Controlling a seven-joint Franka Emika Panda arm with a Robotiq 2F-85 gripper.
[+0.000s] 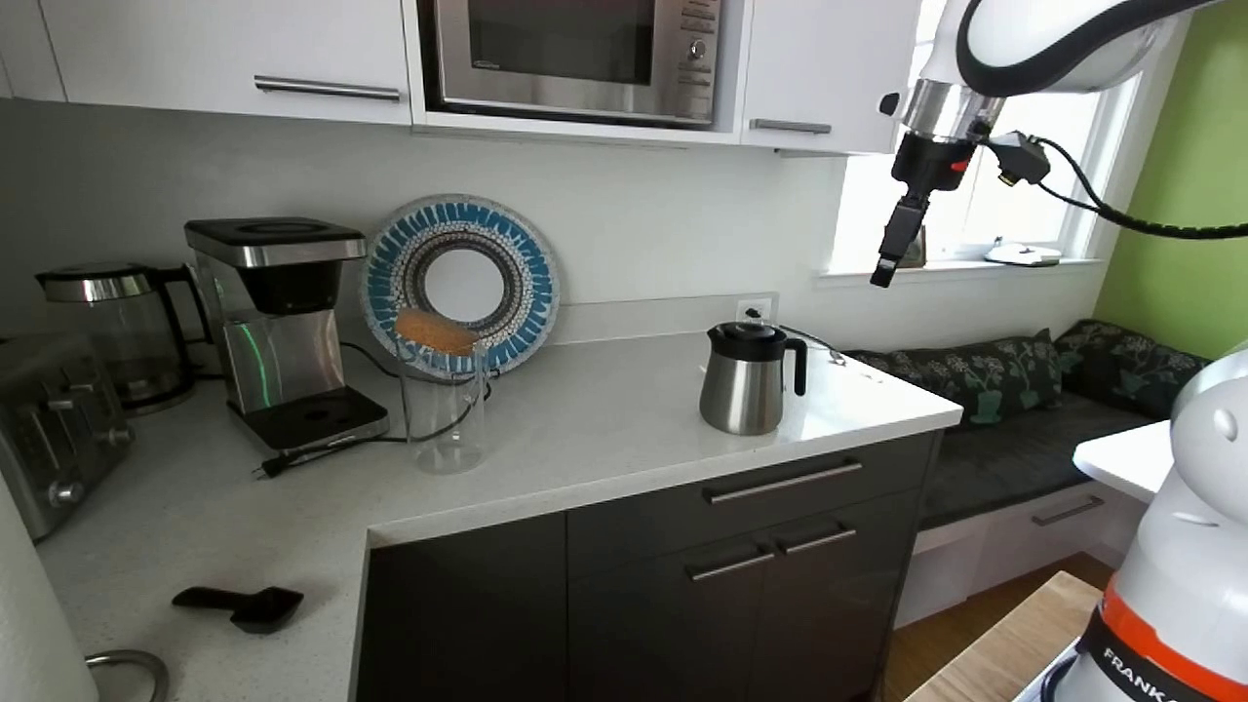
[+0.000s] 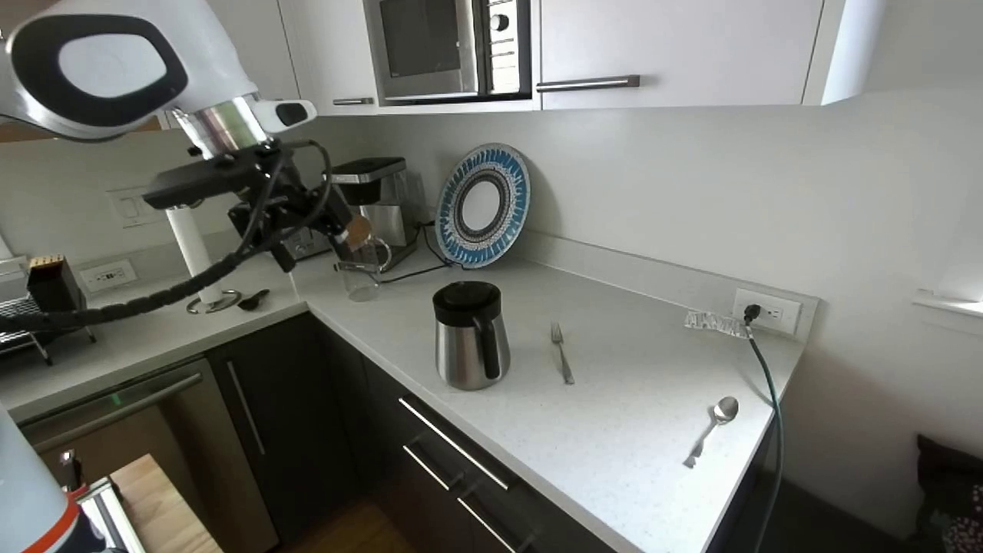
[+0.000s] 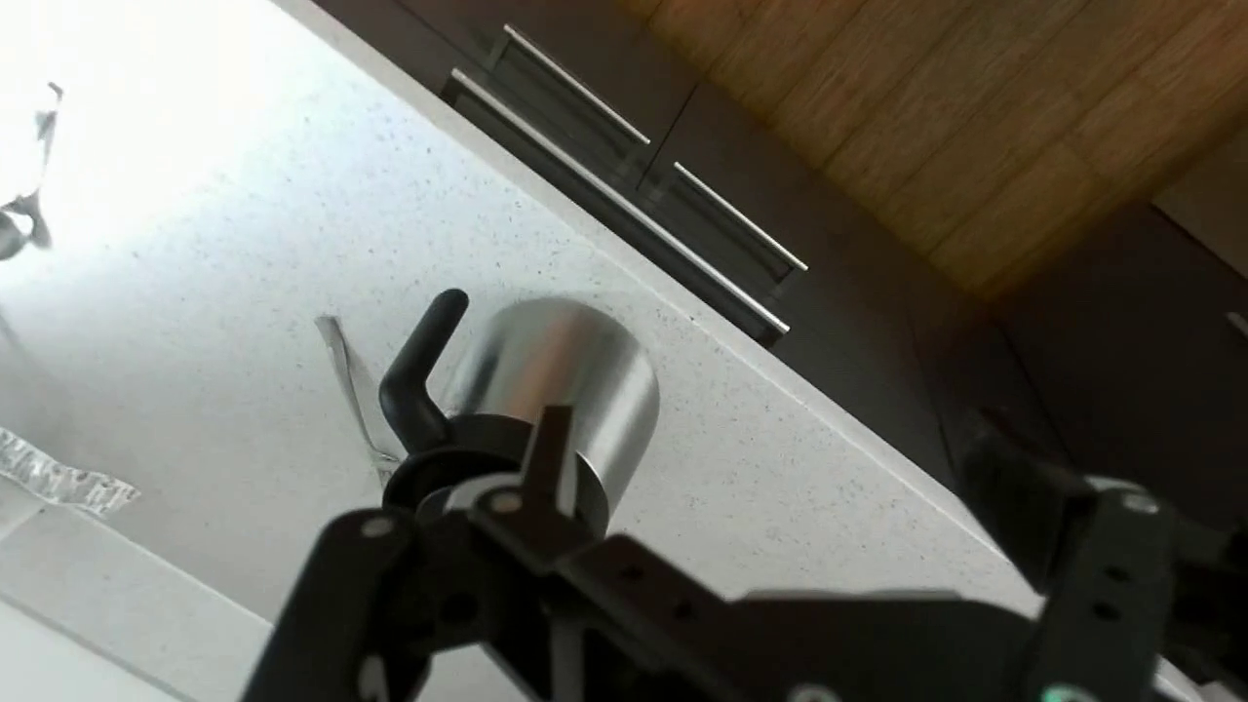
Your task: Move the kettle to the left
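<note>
Kettle [image 2: 471,346], on white counter [image 2: 630,415]; wood floor [image 3: 926,127], perhaps

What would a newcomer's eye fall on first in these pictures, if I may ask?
Probably the blue-patterned disc, propped against the wall at the back of the counter. Next, perhaps, the shiny steel kettle, upright near the counter's front edge. The open gripper also stands out, hanging in the air, higher than the kettle.

Steel kettle [image 2: 461,353] upright mid-frame on the white tabletop [image 2: 630,430], black handle [image 2: 488,349] turned my way | fork [image 2: 562,355] just right of it | spoon [image 2: 721,414], lower right | blue-patterned disc [image 2: 512,203] leaning at the wall [image 2: 653,177], upper centre | dark fingers [image 2: 336,215] parted, left of centre, apart from the kettle
</note>
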